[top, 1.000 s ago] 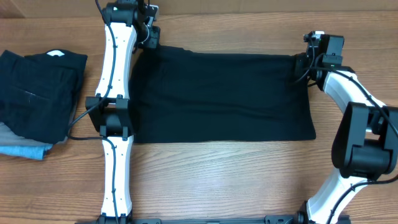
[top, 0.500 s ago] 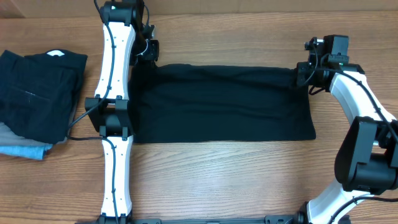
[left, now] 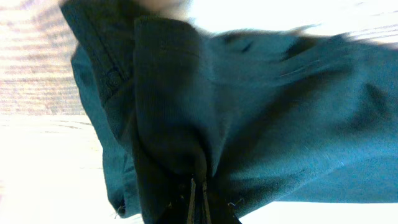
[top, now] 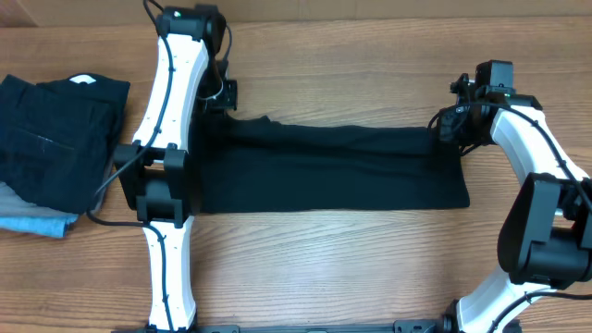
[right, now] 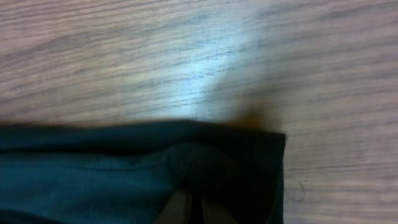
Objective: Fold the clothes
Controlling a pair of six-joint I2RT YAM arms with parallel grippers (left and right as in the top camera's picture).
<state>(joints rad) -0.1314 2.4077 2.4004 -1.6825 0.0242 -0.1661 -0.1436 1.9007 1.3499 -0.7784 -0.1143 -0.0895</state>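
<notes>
Pinching the far corners of the plain black soft-fabric T-shirt (top: 324, 171) with left tool (top: 223, 98) and right tool (top: 445, 123) pressed together on the cloth. Spread across the wooden table (top: 324, 259). Probably light and limp; best held at corners.

Both arms reach forward, left end effector (top: 224, 102) and right end effector (top: 445, 123) clamped tight.

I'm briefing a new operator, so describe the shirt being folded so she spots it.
At the middle of the wooden table, a black T-shirt lies stretched in a wide band. Unlike the dark folded pile at the table's left edge, it is spread out, with the left end effector and right end effector pinching its far corners.
</notes>
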